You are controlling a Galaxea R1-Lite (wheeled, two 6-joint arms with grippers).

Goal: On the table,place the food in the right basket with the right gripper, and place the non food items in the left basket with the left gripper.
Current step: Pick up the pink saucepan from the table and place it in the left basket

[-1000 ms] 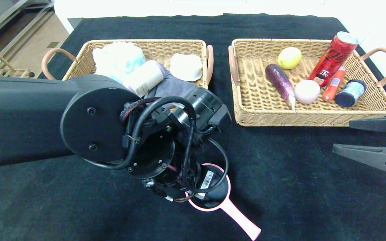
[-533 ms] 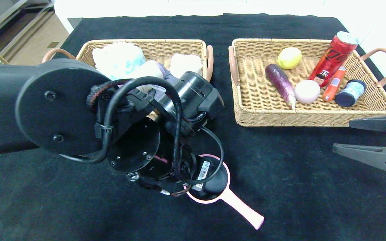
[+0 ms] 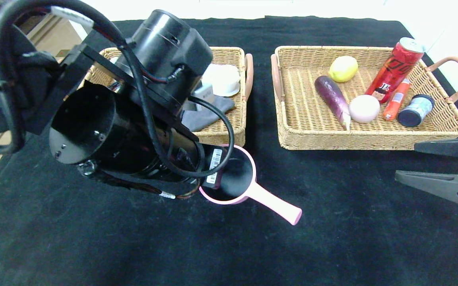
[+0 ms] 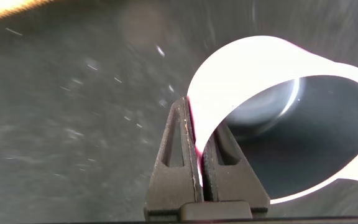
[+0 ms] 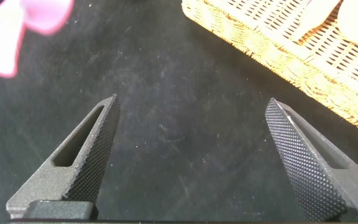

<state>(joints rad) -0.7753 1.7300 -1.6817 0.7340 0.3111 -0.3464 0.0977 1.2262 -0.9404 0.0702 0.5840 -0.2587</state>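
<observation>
Left wrist view: the left gripper (image 4: 199, 163) pinches the smooth pink saucepan (image 4: 291, 118) by its thin rim. Since a second ago, the pan has been lifted toward the woven left basket (image 3: 237, 123). Glossy eggplant (image 3: 332, 97) lies in the right basket (image 3: 372, 139); the right gripper (image 5: 191, 155) gapes empty over the fuzzy table (image 3: 332, 238).
</observation>
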